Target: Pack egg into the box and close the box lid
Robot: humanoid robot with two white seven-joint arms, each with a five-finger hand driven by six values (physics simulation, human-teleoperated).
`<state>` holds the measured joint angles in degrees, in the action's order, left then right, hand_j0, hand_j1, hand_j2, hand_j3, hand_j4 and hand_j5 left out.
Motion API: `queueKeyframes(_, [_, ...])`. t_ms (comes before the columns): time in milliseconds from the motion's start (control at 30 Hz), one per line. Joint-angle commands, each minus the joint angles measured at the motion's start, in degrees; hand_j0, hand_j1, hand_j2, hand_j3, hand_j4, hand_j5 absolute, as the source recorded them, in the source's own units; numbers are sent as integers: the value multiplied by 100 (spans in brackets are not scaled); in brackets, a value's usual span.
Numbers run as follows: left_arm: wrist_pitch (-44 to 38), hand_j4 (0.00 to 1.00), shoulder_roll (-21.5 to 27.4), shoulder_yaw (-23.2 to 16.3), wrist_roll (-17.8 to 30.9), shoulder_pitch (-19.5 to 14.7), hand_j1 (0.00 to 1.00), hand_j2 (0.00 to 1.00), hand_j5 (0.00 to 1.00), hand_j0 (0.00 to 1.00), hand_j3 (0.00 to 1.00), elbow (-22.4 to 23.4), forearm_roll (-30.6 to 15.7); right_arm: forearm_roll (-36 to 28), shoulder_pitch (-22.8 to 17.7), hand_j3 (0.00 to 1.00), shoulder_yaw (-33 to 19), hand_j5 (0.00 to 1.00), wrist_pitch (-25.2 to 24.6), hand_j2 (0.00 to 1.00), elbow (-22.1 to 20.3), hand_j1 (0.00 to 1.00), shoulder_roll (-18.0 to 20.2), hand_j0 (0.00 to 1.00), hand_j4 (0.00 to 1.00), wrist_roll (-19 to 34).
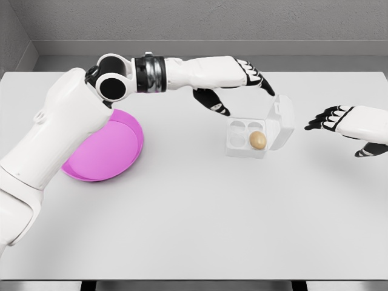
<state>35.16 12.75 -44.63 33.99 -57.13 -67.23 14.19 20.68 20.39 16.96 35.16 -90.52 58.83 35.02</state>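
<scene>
- Your left hand [242, 82] reaches across from the left side of the picture over the white bench [194, 230], its arm stretched out nearly level above the surface.
- Its black-tipped fingers [265, 83] are spread; one fingertip sits at the top edge of the raised lid [280, 123], and the thumb [213, 102] hangs below the palm, just above the box. You cannot tell from this view whether the fingertip actually presses the lid. The hand grips nothing.
- The small white plastic egg box [245, 140] stands on the bench right of the middle, with its lid hinged up on the right side and tilted, not yet closed.
- The tan egg [257, 140] lies inside the box, in the near right cup. The other cups you can see hold nothing.
- Your right hand [345, 121] hovers at the right edge of the picture, well apart from the box, fingers loosely extended toward it and holding nothing.
- A shallow round magenta plastic bowl [106, 151] rests on the bench at the left, partly hidden behind your left upper arm, well apart from the box.
</scene>
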Motion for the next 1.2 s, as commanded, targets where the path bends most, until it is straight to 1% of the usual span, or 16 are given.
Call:
queueKeyframes(0, [-16, 100, 44, 7, -6, 0, 100, 100, 100, 100, 100, 9, -48, -29, 0, 100, 1, 100, -16, 100, -62, 100, 58, 100, 100, -2])
queueKeyframes(33, [-16, 100, 123, 7, -6, 0, 100, 100, 100, 100, 100, 9, -48, -29, 0, 100, 1, 100, -16, 100, -106, 100, 58, 100, 100, -2])
queueKeyframes(67, [-16, 100, 342, 7, -6, 9, 100, 100, 100, 100, 100, -18, -74, -29, 0, 100, 1, 100, -16, 100, -177, 100, 58, 100, 100, -2])
queueKeyframes(100, [-16, 100, 719, 7, -6, 9, 100, 100, 100, 100, 100, 0, -267, -29, 0, 100, 9, 100, -16, 100, -212, 100, 58, 100, 100, -2])
queueKeyframes(167, [-16, 100, 1695, 7, -6, 53, 100, 100, 100, 100, 100, 0, -734, -29, 26, 100, 45, 100, -16, 100, -212, 100, 58, 100, 100, -2])
queueKeyframes(200, [-16, 100, 1898, 7, -6, 97, 100, 100, 100, 100, 100, 0, -769, -29, 70, 100, 45, 100, -16, 100, -212, 100, 58, 100, 100, -2])
queueKeyframes(233, [-16, 100, 1995, 7, -6, 255, 100, 100, 100, 100, 100, 17, -769, -29, 88, 100, 53, 100, -16, 100, -212, 100, 58, 100, 100, -2])
queueKeyframes(400, [-16, 100, 2065, 7, 12, 308, 100, 100, 100, 100, 100, 9, -769, -29, 141, 100, 71, 100, -16, 100, -230, 100, -56, 100, 100, -2])
queueKeyframes(467, [-16, 100, 2065, 16, 12, 308, 100, 100, 100, 100, 100, 17, -769, -29, 149, 100, 71, 100, -16, 100, -361, 100, -126, 100, 100, -2])
queueKeyframes(667, [-16, 100, 2074, 16, 12, 308, 100, 100, 100, 100, 100, 9, -769, -29, 141, 100, 71, 100, -16, 100, -722, 100, -126, 100, 100, -2])
queueKeyframes(733, [-16, 100, 2074, 7, 12, 308, 100, 100, 100, 100, 100, 9, -769, -38, 149, 100, 71, 100, -16, 100, -924, 100, -126, 100, 100, -2])
queueKeyframes(767, [-16, 100, 2074, 7, 12, 308, 100, 100, 100, 100, 100, 9, -769, -38, 149, 100, 53, 100, -16, 100, -889, 100, -135, 100, 100, -2])
queueKeyframes(833, [-16, 100, 2065, 7, 12, 308, 100, 100, 100, 100, 100, 9, -769, -46, 167, 100, 9, 100, -16, 100, -652, 100, -135, 100, 100, -2])
queueKeyframes(967, [-16, 100, 2065, 7, 12, 308, 100, 100, 100, 100, 100, 9, -769, -20, 263, 100, 45, 100, -16, 100, -485, 100, -135, 100, 100, -2])
queueKeyframes(1067, [-16, 100, 2065, 7, 12, 308, 100, 100, 100, 100, 100, 17, -769, -2, 378, 100, 62, 100, -16, 100, -195, 100, -206, 100, 100, -2])
queueKeyframes(1167, [-16, 100, 2065, 7, 12, 316, 100, 100, 100, 100, 100, 17, -769, 120, 378, 100, 71, 100, -16, 100, -177, 100, -214, 100, 100, -2])
